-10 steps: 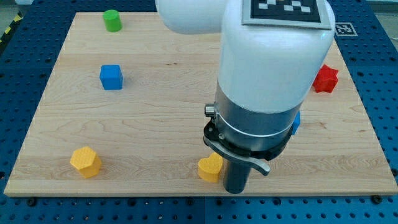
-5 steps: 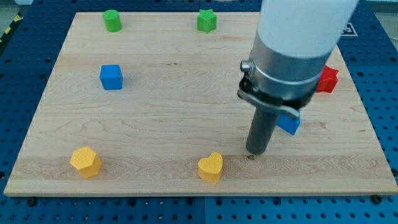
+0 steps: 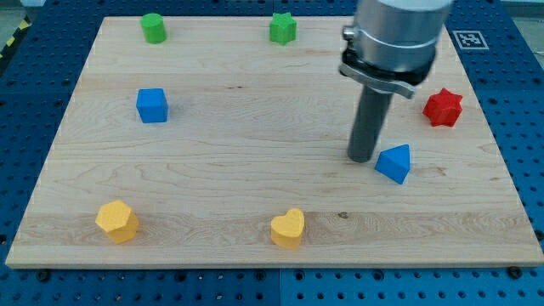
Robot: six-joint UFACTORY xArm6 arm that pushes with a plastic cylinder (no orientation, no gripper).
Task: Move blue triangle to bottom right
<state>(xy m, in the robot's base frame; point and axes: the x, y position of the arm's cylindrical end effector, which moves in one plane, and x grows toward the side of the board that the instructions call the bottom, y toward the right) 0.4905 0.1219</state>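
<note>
Worktop (image 3: 255, 170): rod tip (image 3: 361, 159) just left of blue triangle (image 3: 395, 162); red star (image 3: 443, 107) upper right; yellow heart (image 3: 288, 228) at bottom.

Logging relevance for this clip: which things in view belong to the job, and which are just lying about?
Belongs to the job:
- blue triangle
- my tip, just to the view's left of it

Lying about:
- blue cube
- red star
- green cylinder
- green star
- yellow hexagon
- yellow heart

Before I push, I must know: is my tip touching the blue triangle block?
Cannot tell. In the camera view, my tip stands just left of the blue triangle block; no gap or contact shows plainly.
</note>
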